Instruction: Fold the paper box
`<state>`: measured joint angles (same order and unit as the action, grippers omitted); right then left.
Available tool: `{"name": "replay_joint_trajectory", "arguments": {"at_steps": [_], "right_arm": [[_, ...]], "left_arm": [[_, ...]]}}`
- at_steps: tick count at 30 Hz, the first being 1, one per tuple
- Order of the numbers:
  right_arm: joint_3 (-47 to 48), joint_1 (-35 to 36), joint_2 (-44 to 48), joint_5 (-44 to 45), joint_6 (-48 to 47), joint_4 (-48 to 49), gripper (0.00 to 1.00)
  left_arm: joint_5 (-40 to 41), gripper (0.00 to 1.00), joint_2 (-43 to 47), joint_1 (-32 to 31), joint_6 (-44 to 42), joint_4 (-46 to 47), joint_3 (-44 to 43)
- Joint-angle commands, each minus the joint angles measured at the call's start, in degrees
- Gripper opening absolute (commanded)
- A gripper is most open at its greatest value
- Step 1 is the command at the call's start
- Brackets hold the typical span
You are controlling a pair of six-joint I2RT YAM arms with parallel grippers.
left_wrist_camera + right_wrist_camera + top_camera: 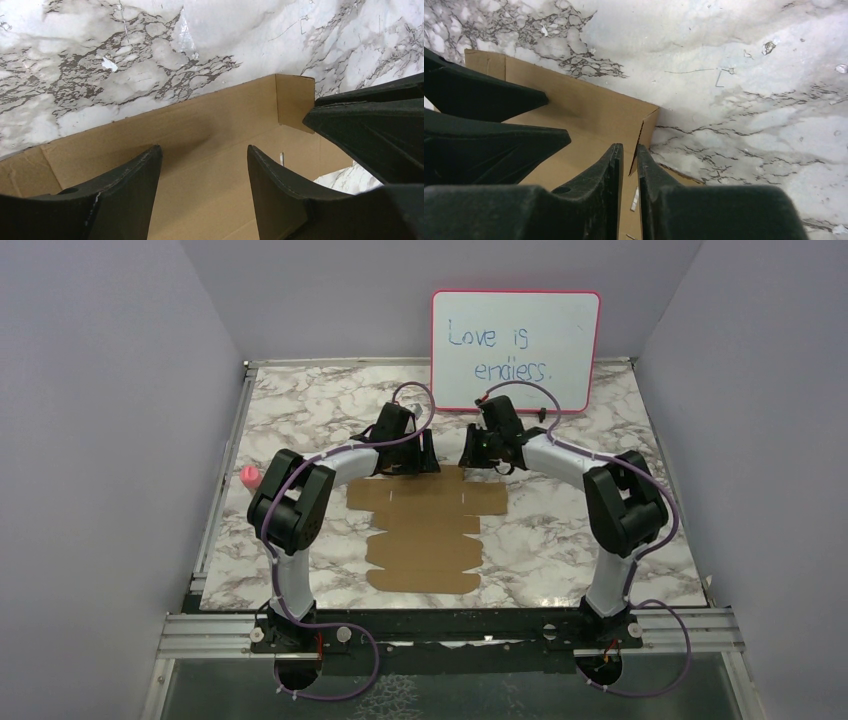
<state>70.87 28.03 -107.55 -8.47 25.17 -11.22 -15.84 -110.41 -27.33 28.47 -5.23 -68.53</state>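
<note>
Top view wide; wrist views close, apparently sharing paper box (210, 130) edge.

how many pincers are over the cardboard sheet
2. The left pincer hangs over the far edge of the paper box, left of centre; the right pincer is near its far right corner. None hidden.

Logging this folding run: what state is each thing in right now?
paper box: mostly flat, far flap raised
left gripper: open, above the cardboard
right gripper: nearly closed at the flap's corner, grip unclear
whiteboard: standing upright, written on
</note>
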Motion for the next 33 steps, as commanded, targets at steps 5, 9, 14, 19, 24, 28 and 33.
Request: {"name": "replay_joint_trajectory", "arguments": {"at_steps": [5, 9, 14, 19, 24, 28, 33], "right_arm": [[-6.1, 0.3, 11.1, 3.6, -1.4, -1.3, 0.35], [-14.6, 0.2, 17.2, 1.8, 0.7, 0.5, 0.40], [-24.0, 0.3, 22.8, -4.0, 3.9, 3.5, 0.43], [-31.2, 0.3, 25.1, -9.0, 6.3, 7.6, 0.46], [-34.2, 0.3, 23.5, -12.1, 8.2, 10.7, 0.47], [-34.8, 0.3, 21.8, -13.6, 9.1, 13.3, 0.47], [-35.3, 0.3, 19.9, -16.1, 9.7, 15.0, 0.47]], "left_arm": [[-0.7, 0.68, 5.7, -0.2, 0.5, -2.8, 2.2], [-0.7, 0.70, 10.1, -0.3, 0.6, -3.1, 5.1], [-1.2, 0.72, 14.8, -1.9, 0.6, -3.3, 10.8], [-1.5, 0.72, 17.3, -5.0, 0.6, -3.6, 15.1], [-0.5, 0.72, 16.6, -7.0, 0.9, -3.6, 16.4], [-0.1, 0.72, 15.1, -7.5, 1.3, -3.2, 16.5], [-0.2, 0.72, 13.7, -7.9, 2.3, -2.1, 17.0]]}}
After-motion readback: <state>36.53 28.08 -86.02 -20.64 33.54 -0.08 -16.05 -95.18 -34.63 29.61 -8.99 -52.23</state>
